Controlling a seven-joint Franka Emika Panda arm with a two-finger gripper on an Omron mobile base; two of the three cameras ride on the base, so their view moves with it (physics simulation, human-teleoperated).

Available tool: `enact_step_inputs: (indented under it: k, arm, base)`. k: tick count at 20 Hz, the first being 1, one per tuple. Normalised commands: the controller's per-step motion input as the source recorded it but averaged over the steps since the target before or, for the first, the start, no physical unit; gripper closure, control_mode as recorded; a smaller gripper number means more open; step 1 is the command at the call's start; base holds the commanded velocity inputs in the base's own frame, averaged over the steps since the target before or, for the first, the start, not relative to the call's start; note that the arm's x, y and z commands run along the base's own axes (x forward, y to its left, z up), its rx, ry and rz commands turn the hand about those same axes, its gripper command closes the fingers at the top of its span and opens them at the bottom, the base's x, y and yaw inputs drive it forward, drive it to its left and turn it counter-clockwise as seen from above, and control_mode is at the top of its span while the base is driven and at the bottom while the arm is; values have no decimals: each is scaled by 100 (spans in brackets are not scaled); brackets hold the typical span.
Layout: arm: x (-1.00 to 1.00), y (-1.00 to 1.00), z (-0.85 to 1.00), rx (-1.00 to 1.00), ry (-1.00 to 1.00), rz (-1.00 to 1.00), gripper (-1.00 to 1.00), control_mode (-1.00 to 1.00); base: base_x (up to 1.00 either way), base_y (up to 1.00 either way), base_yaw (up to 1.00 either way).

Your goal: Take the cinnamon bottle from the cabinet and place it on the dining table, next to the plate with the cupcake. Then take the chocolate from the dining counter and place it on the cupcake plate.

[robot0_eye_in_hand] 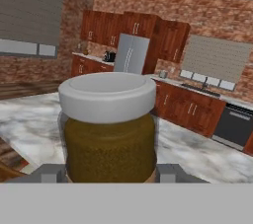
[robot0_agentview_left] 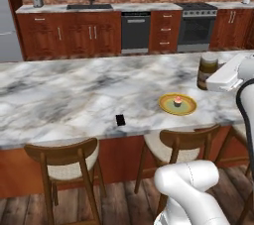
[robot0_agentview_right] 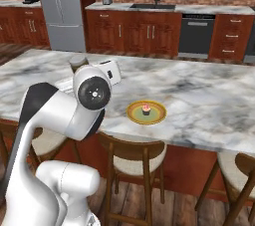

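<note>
The cinnamon bottle [robot0_eye_in_hand: 107,127] is sitting upright between the fingers [robot0_eye_in_hand: 48,172] of the end effector [robot0_eye_in_hand: 107,173], which is pinching it low at both sides. It is standing over the marble worktop [robot0_agentview_left: 74,95], near the plate [robot0_agentview_left: 177,104] carrying the cupcake [robot0_agentview_left: 177,101]. The chocolate [robot0_agentview_left: 120,119] is lying toward the worktop's front edge.

The arm [robot0_agentview_right: 60,115] is built of rounded white shells, joined by dark bands; a black disc with a ring of screws caps one joint [robot0_agentview_right: 92,92].

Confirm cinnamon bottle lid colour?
White lid over brown contents of the cinnamon bottle; hand view shows it best.
</note>
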Motion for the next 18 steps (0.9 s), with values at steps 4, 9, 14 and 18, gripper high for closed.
enact_step_inputs:
  k: [4,9,14,18]
  arm:
    - [0,0,0,0,0,0,100,100]
    - [0,0,0,0,0,0,100,100]
    - [53,0,-5,7,1,-24,100,-100]
    - [89,0,-26,15,1,-12,100,-100]
  base:
    - [2,-21,0]
    - [0,0,-2]
    - [0,0,0]
    - [0,0,0]
